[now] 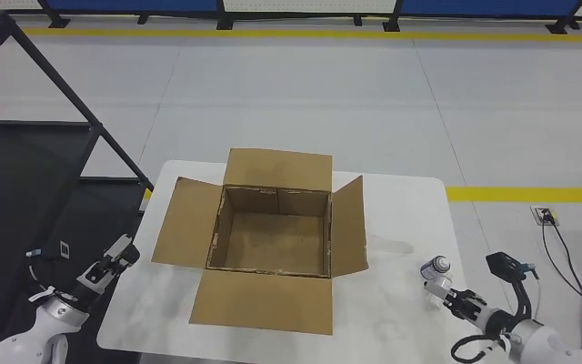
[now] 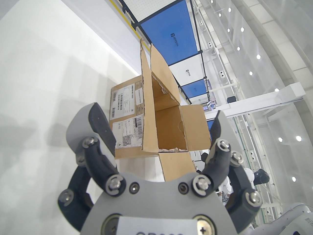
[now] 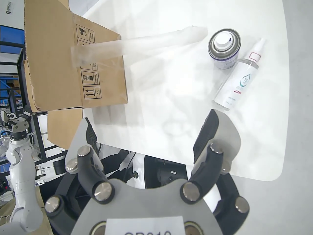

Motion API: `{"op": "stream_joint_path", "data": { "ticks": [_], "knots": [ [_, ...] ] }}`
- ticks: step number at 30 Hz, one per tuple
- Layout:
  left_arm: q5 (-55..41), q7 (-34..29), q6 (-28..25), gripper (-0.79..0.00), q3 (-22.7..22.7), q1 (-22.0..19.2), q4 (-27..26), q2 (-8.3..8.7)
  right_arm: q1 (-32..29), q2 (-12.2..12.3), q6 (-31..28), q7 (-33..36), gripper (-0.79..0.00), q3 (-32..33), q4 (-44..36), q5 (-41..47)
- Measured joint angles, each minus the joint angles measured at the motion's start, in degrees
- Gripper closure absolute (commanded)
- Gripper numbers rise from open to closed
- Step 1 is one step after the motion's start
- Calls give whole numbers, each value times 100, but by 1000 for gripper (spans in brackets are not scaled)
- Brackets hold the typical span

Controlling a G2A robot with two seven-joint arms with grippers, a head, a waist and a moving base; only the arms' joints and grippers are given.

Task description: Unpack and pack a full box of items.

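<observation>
An open cardboard box (image 1: 273, 238) stands mid-table with its flaps spread and its inside bare; it also appears in the wrist views (image 2: 159, 118) (image 3: 73, 57). A spray can (image 3: 224, 48) stands upright near the table's right edge (image 1: 437, 267), touching a clear bottle (image 3: 238, 79) with a white nozzle that lies beside it. My right gripper (image 3: 149, 130) is open and empty, just short of these two items (image 1: 439, 293). My left gripper (image 2: 159, 125) is open and empty, off the table's left edge (image 1: 123, 252) and facing the box.
A translucent plastic sleeve (image 3: 139, 46) lies on the white table (image 1: 400, 309) between the box and the can. A black metal frame (image 1: 82, 118) stands to the left of the table. The table's front right corner is bare.
</observation>
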Motion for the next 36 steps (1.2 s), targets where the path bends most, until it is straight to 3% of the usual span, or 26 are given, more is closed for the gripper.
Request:
{"op": "stream_joint_path", "data": {
  "ticks": [2,5,13,17,24,31,36],
  "knots": [
    [0,0,0,-785,0,0,0,0,-58,7,-58,-133,-785,-136,-56,-160],
    [0,0,0,-785,0,0,0,0,-172,32,121,-327,-785,-649,-261,-1127],
    [-61,-146,-5,-785,-19,-95,21,33,489,104,721,383,-785,-1813,387,-3394],
    [-68,-227,-30,-785,-26,-141,71,47,1003,86,1204,460,-785,-2019,1070,-3673],
    [-68,-223,-28,-785,-25,-138,69,47,1510,106,1237,560,-785,-2016,1990,-3869],
    [-68,-223,-28,-785,-25,-138,69,47,1680,113,1325,668,-785,-2126,2290,-4238],
    [-68,-223,-28,-785,-25,-138,69,47,1719,107,1344,560,-711,-2127,2446,-4264]
  ]
}}
